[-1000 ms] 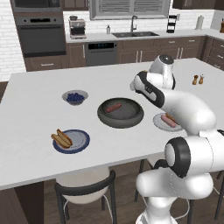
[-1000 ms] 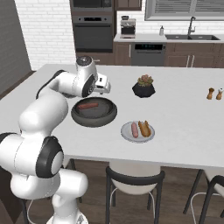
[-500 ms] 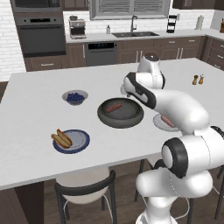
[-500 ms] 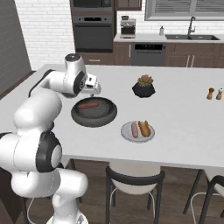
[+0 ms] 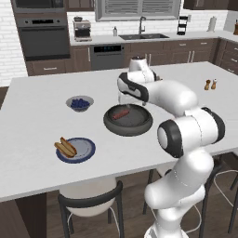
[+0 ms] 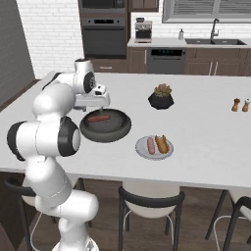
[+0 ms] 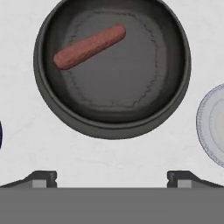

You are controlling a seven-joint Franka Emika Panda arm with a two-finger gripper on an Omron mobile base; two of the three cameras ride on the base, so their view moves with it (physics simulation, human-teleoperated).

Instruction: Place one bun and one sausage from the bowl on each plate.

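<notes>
One sausage (image 7: 89, 46) left in bowl (image 7: 177, 100), upper left of its floor in the hand view; bowl sits mid-frame in both base views. Blue plate (image 5: 88, 153), lower left in the left base view, holds only a bun; grey plate (image 6: 142, 149) holds a bun and a sausage. Risk: the sausage lies diagonal, so fingers not turned across it could roll it against the wall. Gripper (image 7: 112, 177) wide open, empty, hovering above bowl's near rim, pointing down.

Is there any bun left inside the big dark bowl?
No, the bowl holds just one sausage lying on its dark floor.
</notes>
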